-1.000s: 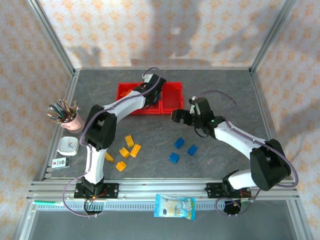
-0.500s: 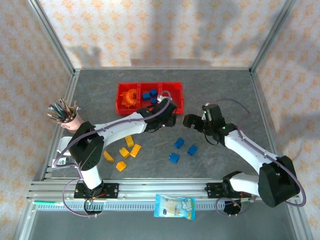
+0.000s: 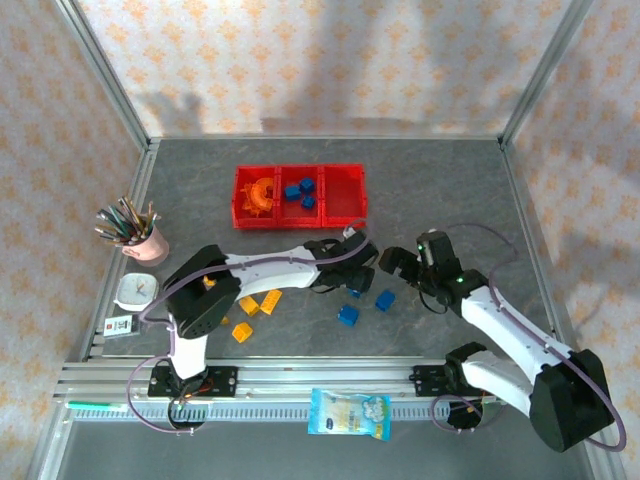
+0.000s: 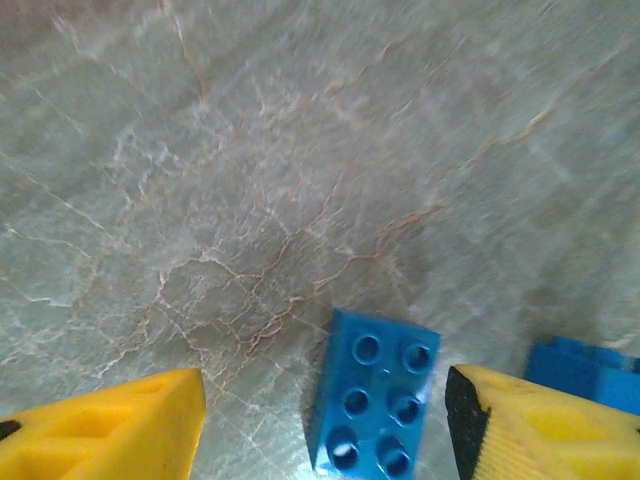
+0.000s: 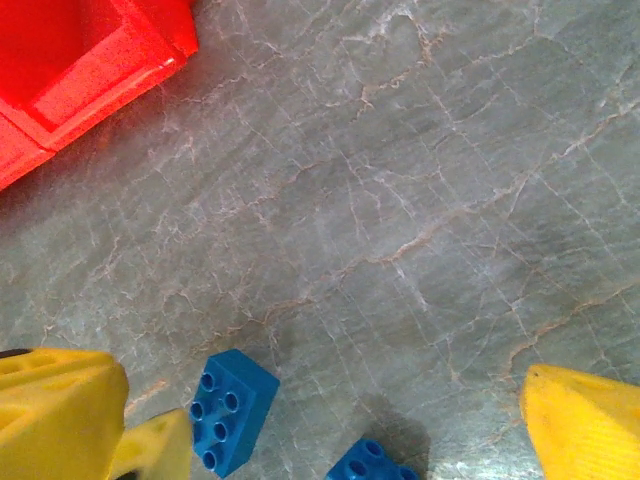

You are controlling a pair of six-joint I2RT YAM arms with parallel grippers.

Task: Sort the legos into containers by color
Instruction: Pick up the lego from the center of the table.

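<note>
The legos are small, hard plastic bricks. I think they are very light and will not bend or break. Their sides look smooth, so one could slip, or skid away if a finger bumps it. One blue brick (image 4: 375,405) lies flat near the middle of the tabletop (image 3: 450,190), bumps facing up. The left gripper (image 4: 325,400) hangs over it with its yellow fingers (image 4: 100,430) spread wide on each side, holding nothing. The best place to pinch looks like the two flat sides, not the corners. The brick sits a bit crooked and closer to one finger, so it may turn when squeezed. The right gripper (image 5: 320,420) is just beside, wide apart too and holding nothing, with more blue bricks (image 5: 232,408) under it. The yellow bricks (image 3: 270,300) lie toward the near left corner. The red containers (image 3: 300,223) stand in the middle near the far edge, with orange pieces (image 3: 262,193) in the left one and blue pieces (image 3: 300,190) in the middle one. The tabletop is grey like stone, flat and bright. There is room around the bricks, but the two grippers are close and could bump. The pink cup of pens (image 3: 140,240) and a small clock (image 3: 135,290) sit by the left edge, well away.
</note>
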